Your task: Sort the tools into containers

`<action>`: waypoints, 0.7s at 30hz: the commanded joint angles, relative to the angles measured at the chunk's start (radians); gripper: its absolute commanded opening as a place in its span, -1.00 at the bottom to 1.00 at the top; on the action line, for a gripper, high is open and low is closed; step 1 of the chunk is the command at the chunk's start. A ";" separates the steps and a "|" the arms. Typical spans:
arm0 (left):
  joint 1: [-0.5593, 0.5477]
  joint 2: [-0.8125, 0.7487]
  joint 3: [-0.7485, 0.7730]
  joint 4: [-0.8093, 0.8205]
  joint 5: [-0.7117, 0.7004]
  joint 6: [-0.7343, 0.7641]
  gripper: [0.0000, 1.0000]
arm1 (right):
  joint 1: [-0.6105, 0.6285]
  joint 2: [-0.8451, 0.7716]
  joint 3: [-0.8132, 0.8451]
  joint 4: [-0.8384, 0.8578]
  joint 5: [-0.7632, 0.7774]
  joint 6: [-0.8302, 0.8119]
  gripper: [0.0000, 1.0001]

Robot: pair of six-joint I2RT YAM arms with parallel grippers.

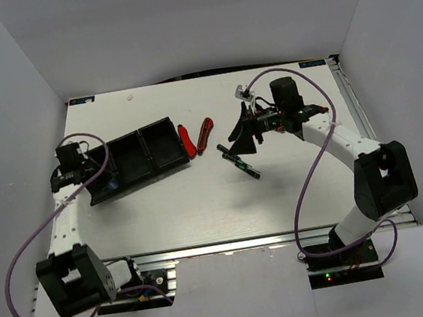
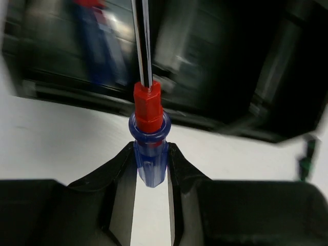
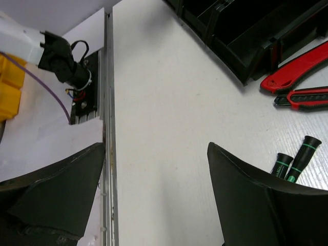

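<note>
The left arm reaches forward from its base in a shallow bend, and its wrist sits by the near left end of the black tray [image 1: 145,152]. The left gripper [image 2: 150,148] is pinched on a blue-handled screwdriver [image 2: 148,107], with both fingers [image 2: 119,174] pressed against the clear blue handle. The red collar and bare metal shaft point straight out ahead of the fingertips. The shaft crosses in front of the tray [image 2: 230,77], which is blurred here, and its tip runs out of the frame. A smeared blue-and-red shape [image 2: 97,41] lies ahead of this gripper and to its left, inside the tray. I cannot tell which compartment it is in.

The right arm rises from its base, folds sharply at the elbow and stretches in over the middle of the surface [image 1: 187,210]. Its wrist is angled downward. The right gripper [image 3: 156,148] is spread wide and holds nothing; only bare surface shows between its fingers [image 3: 256,195]. Two black-and-green screwdrivers [image 3: 300,159] lie side by side on the surface just beside one finger. Beyond them, further ahead of this gripper, two red-and-black cutters [image 3: 297,64] lie close together next to the tray's end wall.
</note>
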State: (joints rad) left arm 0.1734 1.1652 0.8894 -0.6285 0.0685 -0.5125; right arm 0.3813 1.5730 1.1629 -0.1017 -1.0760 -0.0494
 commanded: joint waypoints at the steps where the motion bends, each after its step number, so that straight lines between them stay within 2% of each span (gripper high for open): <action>1: 0.089 0.068 0.078 -0.027 -0.055 0.126 -1.00 | -0.007 -0.034 0.007 -0.121 -0.047 -0.159 0.74; 4: 0.126 0.141 0.131 0.033 -0.055 0.132 -1.00 | -0.019 -0.036 0.017 -0.162 -0.039 -0.217 0.75; 12: 0.129 0.338 0.232 0.093 -0.055 0.166 -1.00 | -0.056 -0.041 0.023 -0.242 -0.010 -0.309 0.75; 14: 0.127 0.375 0.244 0.095 -0.055 0.176 -0.91 | -0.058 -0.033 0.032 -0.272 0.020 -0.331 0.75; 16: 0.129 0.390 0.258 0.095 -0.052 0.175 -0.76 | -0.058 -0.025 0.044 -0.289 0.045 -0.365 0.75; 19: 0.129 0.401 0.270 0.099 -0.052 0.183 -0.28 | -0.058 -0.015 0.061 -0.322 0.091 -0.409 0.74; 20: 0.129 0.402 0.272 0.101 -0.052 0.184 -0.03 | -0.058 -0.010 0.066 -0.328 0.112 -0.418 0.75; 21: 0.129 0.403 0.273 0.101 -0.049 0.186 0.07 | -0.058 -0.008 0.069 -0.338 0.123 -0.425 0.75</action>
State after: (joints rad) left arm 0.2993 1.5955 1.1126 -0.5526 0.0212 -0.3462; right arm 0.3256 1.5658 1.1801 -0.3954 -0.9997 -0.4038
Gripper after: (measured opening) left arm 0.490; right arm 0.874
